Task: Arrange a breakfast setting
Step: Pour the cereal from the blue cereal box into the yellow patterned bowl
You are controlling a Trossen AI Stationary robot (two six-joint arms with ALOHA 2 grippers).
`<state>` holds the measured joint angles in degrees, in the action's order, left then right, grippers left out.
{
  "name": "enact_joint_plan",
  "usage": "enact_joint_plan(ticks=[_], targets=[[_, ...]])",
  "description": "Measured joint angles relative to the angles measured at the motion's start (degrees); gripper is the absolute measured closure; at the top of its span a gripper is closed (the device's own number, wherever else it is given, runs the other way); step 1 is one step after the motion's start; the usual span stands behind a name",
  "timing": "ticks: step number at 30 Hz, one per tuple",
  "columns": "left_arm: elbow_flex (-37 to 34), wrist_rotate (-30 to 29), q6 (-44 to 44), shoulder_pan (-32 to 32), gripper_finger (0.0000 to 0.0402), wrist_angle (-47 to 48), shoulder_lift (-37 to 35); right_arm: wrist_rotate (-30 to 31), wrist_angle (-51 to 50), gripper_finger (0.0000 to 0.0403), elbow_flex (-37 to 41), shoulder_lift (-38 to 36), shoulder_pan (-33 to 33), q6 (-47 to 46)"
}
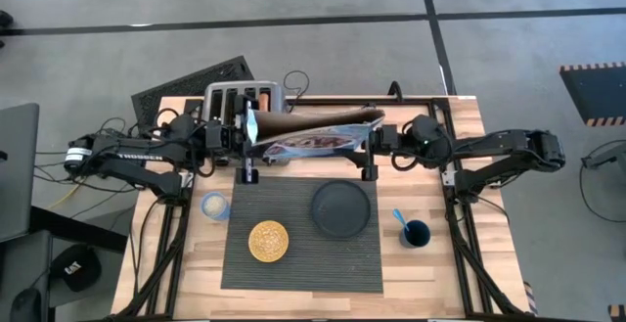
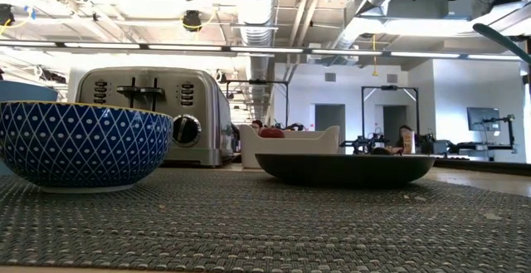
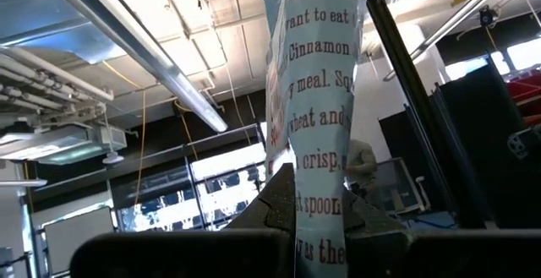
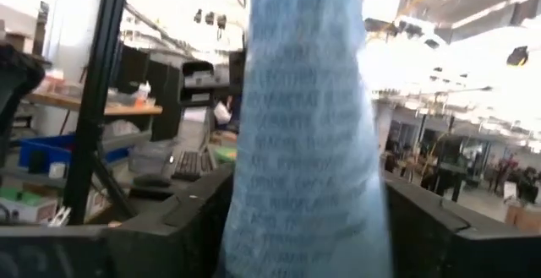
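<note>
Above the table's far edge, the left gripper (image 1: 245,138) pinches one end of a flat cereal bag (image 1: 313,132); the right gripper (image 1: 375,142) straddles the other end, grip unclear. On the ribbed placemat (image 1: 301,263) sit a round bowl (image 1: 268,241) and dark plate (image 1: 341,207).

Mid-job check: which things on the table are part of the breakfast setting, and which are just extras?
Setting: placemat, bowl, plate, cup, spoon.
Extras: toaster; cereal bag, gripped by the left gripper, with the right gripper at its other end.
</note>
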<state>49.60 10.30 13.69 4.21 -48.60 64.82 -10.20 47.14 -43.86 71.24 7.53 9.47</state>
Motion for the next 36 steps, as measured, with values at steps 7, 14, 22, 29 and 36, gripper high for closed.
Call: enact_joint_plan(ticks=[7, 14, 22, 29, 36], targets=[[-0.07, 0.22, 0.37, 0.02, 0.0401, -1.48, 0.07, 0.0, -3.24, 0.0156, 0.0, 1.14, 0.07, -0.65], [-0.07, 0.16, 0.2, 0.02, 0.0401, -1.0, 0.07, -0.15, -3.49, 0.0164, 0.0, 1.11, 0.07, 0.11], [0.09, -2.7, -1.76, 0.01, 0.0401, 4.54, -0.3, -0.13, -7.48, 0.0331, 0.21, -1.14, 0.56, 2.51], [0.09, -10.54, -1.29, 0.07, 0.0378, 14.93, -1.97, 0.97, -20.81, 0.0333, 0.22, -7.81, 1.69, 2.45], [0.11, -15.6, -2.45, 0.1, 0.0283, 26.68, -3.7, 2.58, -33.55, 0.0333, 0.1, -15.22, 3.26, 0.64]])
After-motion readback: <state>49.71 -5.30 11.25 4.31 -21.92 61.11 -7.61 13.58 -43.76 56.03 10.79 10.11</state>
